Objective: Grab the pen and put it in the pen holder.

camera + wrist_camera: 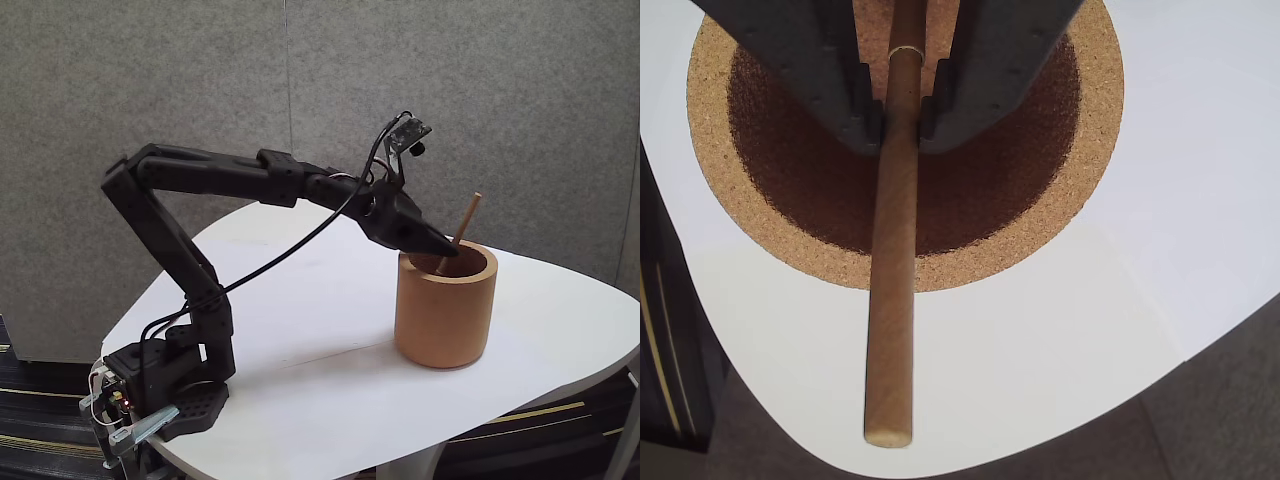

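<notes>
The pen holder (445,315), a thick-walled tan cork cup, stands on the white table, right of centre in the fixed view. From the wrist view I look down into its mouth, with its rim (1095,150) ringing the dark inside. My gripper (450,249) (900,118) hangs just over the cup's opening and is shut on the pen (892,300). The pen is a light brown wooden stick. It stands tilted, its top end (472,207) sticking up above the cup and its lower part inside the cup.
The arm's black base (165,390) is clamped at the white table's (320,330) front left corner. A grey partition wall (200,80) runs behind the table. The curved table edge lies close to the cup on the right and front.
</notes>
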Robot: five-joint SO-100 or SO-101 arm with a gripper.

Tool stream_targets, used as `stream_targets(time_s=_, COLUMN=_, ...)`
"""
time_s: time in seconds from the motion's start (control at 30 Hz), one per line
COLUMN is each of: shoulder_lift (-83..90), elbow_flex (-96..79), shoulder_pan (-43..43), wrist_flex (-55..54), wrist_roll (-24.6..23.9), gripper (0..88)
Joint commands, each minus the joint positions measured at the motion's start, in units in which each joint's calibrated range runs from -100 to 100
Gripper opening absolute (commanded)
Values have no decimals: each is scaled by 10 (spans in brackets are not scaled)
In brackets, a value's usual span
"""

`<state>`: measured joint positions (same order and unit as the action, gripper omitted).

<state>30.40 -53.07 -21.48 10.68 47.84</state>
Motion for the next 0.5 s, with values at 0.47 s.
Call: stream_targets(time_s=0.47, shoulder_lift=2, elbow_flex=40, shoulder_pan=-3, wrist_flex=-9, wrist_roll=-3, gripper=138)
